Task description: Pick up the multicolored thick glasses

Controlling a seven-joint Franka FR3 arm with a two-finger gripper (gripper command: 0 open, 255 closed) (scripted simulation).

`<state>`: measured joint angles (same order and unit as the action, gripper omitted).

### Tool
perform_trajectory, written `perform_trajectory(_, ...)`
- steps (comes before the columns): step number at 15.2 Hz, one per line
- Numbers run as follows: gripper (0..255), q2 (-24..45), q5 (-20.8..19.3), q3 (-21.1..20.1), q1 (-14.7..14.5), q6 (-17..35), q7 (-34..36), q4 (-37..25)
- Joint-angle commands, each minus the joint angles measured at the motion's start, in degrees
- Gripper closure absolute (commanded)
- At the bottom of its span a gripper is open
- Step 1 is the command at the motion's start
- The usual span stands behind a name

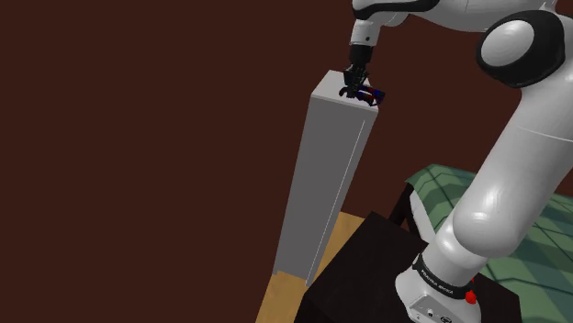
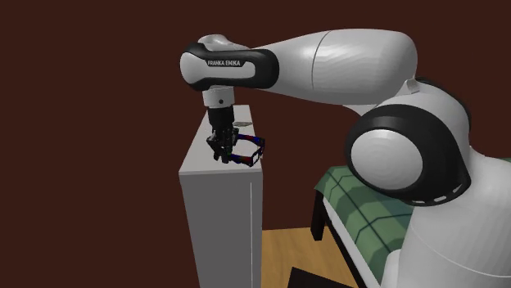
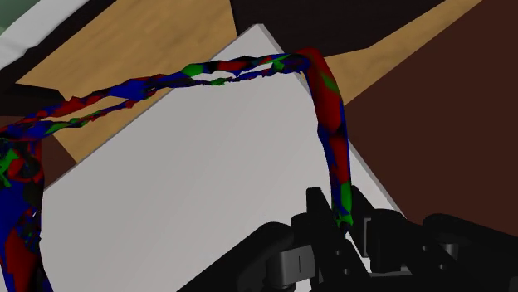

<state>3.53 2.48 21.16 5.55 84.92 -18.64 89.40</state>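
In the shoulder view you see the white arm (image 1: 514, 174) rise from its dark stand (image 1: 367, 266) and reach up to the top of a tall grey cabinet (image 1: 331, 174). There the black gripper (image 1: 356, 92) points down at the corner nearest the arm, with the multicoloured glasses (image 1: 374, 94) just beside its tips at the cabinet's edge. A strip of wooden floor (image 1: 285, 294) lies at the cabinet's foot, and a bed with a green checked cover (image 1: 542, 239) sits at the shoulder view's right. In the second exterior view your gripper (image 2: 219, 154) hangs straight down over the cabinet (image 2: 221, 221) top. The glasses (image 2: 250, 152) reach from its tips toward that view's right, their red and blue frame jutting past the top's edge. You cannot tell here whether they rest on the top or hang just above it. The bed (image 2: 360, 204) and floor (image 2: 287, 254) lie beyond. In the wrist view the glasses (image 3: 328, 99) loop over the white cabinet top (image 3: 207, 182), mottled red, blue and green. One thick temple runs down into your gripper (image 3: 342, 217), and the two fingers (image 3: 315, 211) are pressed against it on either side, so the hand is clamped on the glasses.
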Motion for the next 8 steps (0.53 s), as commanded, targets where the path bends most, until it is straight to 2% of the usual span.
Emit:
perform_trajectory(1,255,0.01,0.0,0.0,0.0,0.0,0.0,0.01)
perform_trajectory(8,255,1.53,0.53,0.23,0.36,-5.15,-0.3,-6.54)
